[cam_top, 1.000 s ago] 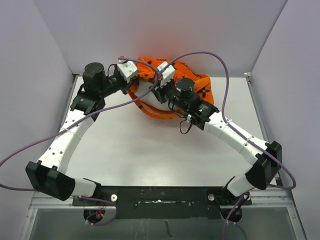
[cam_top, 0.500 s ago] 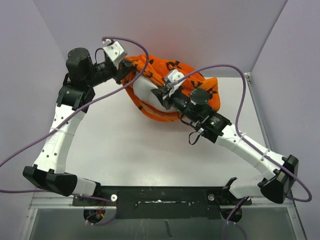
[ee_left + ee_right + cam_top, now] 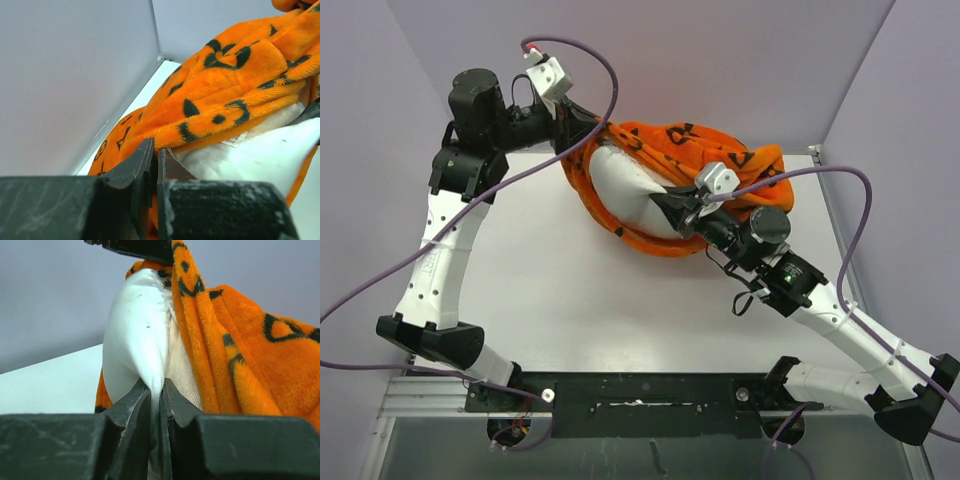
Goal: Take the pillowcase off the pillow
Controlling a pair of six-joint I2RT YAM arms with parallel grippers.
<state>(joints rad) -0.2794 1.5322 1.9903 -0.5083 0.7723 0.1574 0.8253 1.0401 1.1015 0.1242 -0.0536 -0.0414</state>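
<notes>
We see a white table (image 3: 570, 300) walled in pale grey, with both arms reaching to its far side. The biggest thing there is the pillowcase (image 3: 720, 160), bright orange plush with dark motifs, bunched over the far and right part of the pillow (image 3: 620, 185), whose plump white left end bulges bare out of the opening. The left gripper (image 3: 155, 150) is pinched nearly closed on the orange hem at the upper left of the opening, lifted above the table. The right gripper (image 3: 157, 385) is clamped on a thin fold of the pillow's white cloth, with orange fabric hanging just beside it. A small label (image 3: 235, 140) shows where white meets orange. We judge the job about half done, with the two grips set to pull apart. The main risk is the right pinch: it holds only a slim fold, so a hard pull could slide the cloth free. The hem could likewise slip out of the left jaws, or the plush could bunch tight around the pillow's bulk and drag it along.
</notes>
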